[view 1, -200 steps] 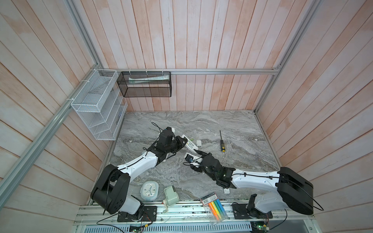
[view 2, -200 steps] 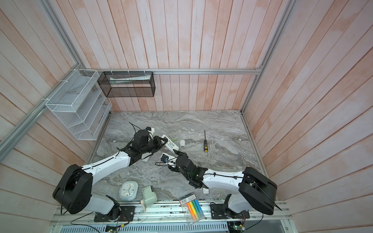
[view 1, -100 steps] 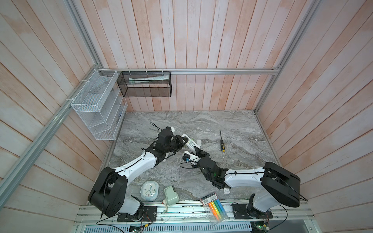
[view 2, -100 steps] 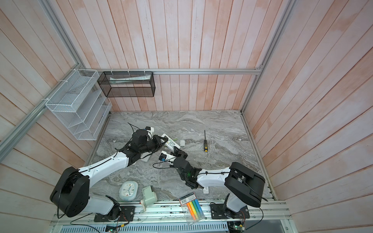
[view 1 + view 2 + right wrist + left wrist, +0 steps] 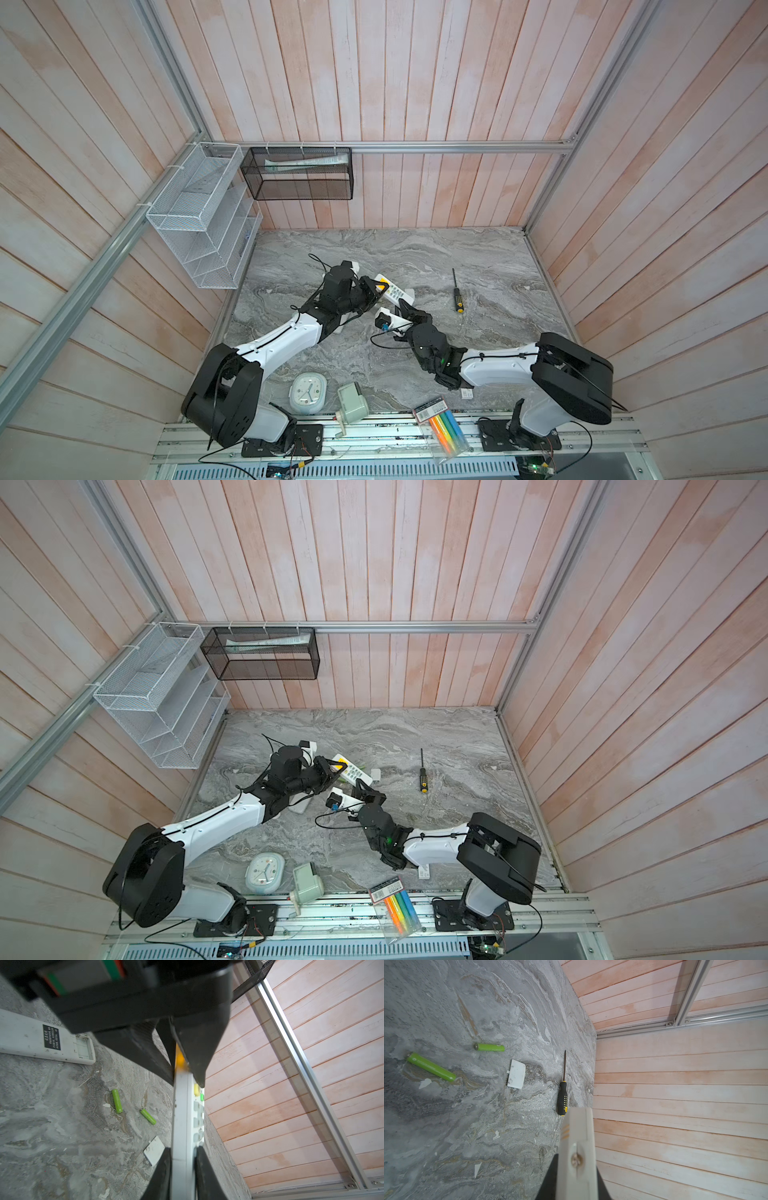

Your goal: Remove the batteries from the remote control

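We see the marble tabletop [image 5: 478, 257] with both arms reaching toward its middle. The left gripper [image 5: 376, 289] is clamped on one end of the held remote [image 5: 395, 294], a white handset lifted off the surface and turned on edge. The right gripper [image 5: 182, 1150] has a finger pressed against each face of the other end, so both grip the same handset. We cannot tell which way its battery bay faces.

A second remote [image 5: 25, 1041] lies face down on the marble, its battery bay uncovered. The screwdriver [image 5: 563, 1093] lies apart, toward the right wall, and the white battery cover [image 5: 516, 1074] lies flat near it. Two lime green batteries [image 5: 117, 1101] [image 5: 148, 1116] lie loose on the marble close to the raised handset, between the second remote and the cover. They are apart from each other, and neither gripper touches them.
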Controlling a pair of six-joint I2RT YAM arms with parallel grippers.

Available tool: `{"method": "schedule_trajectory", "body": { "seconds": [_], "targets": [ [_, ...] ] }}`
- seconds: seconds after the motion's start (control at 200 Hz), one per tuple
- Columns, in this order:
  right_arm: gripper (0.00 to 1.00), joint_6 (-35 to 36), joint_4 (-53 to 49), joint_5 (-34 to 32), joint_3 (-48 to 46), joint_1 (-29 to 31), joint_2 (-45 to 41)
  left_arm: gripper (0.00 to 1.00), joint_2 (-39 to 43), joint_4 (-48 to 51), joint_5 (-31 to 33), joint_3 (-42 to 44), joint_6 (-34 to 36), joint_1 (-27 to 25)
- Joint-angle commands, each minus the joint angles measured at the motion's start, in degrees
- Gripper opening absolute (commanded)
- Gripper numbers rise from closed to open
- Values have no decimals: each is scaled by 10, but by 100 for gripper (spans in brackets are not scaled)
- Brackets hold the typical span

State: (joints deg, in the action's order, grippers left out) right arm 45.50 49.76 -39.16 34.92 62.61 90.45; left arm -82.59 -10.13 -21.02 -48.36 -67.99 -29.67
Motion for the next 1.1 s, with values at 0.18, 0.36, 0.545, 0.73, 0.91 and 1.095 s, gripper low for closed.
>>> {"method": "schedule_trajectory", "body": {
  "seconds": [0.18, 0.36, 0.545, 0.73, 0.91, 1.095],
  "targets": [
    [4, 24, 24, -16, -2, 1, 14, 14, 15, -27, -34, 12, 9, 0],
    [0, 34, 28, -19, -5, 1, 10, 23, 11, -37, -43, 12, 12, 1],
    [0, 28, 21, -14, -7, 0, -1, 36, 9, -51, -53, 18, 14, 3],
    [0, 6, -7, -2, -8, -5, -14, 50, 10, -52, -57, 18, 28, 5],
    [0, -30, -43, 24, -12, -17, -42, 63, 14, -30, -51, 12, 53, 8],
    [0, -108, -134, 108, -13, -51, -103, 89, 39, 26, -7, 10, 109, 21]
  ]
}}
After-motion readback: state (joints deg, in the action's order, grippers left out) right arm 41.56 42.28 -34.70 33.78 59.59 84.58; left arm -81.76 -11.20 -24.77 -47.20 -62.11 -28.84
